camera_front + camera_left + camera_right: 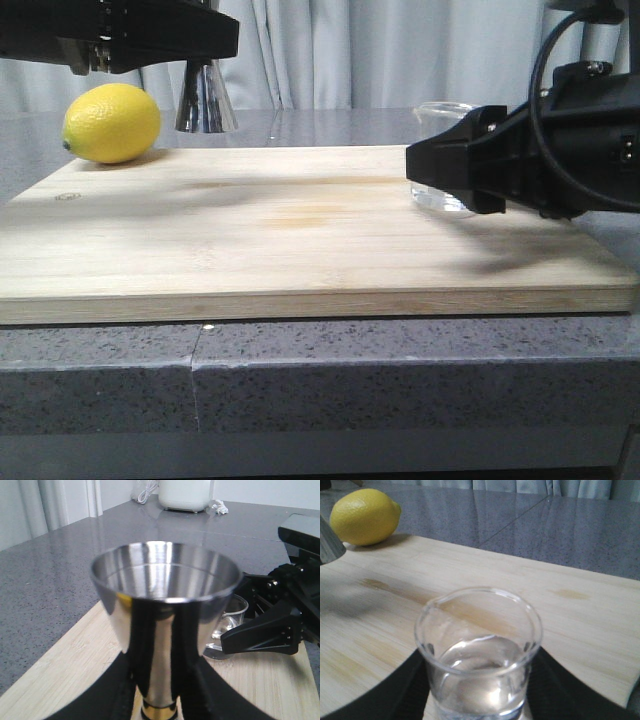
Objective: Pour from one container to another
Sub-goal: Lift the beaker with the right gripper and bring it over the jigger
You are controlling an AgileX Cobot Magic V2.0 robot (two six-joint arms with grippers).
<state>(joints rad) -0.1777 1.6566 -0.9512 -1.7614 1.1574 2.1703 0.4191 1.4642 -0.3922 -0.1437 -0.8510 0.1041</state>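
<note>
Two cups, each held by a robot pincer

The small clear glass beaker (479,655) had water low inside and stood on the pale wooden board (300,230), gripped by the right pincer (479,690). The shiny steel hourglass cup (166,615) looked empty, squeezed at its gold waist by the left pincer (159,700). A yellow lemon (111,122) sat just beside that steel cup.

Yellow lemon (111,122), steel gold-waisted jigger (165,625)
</note>
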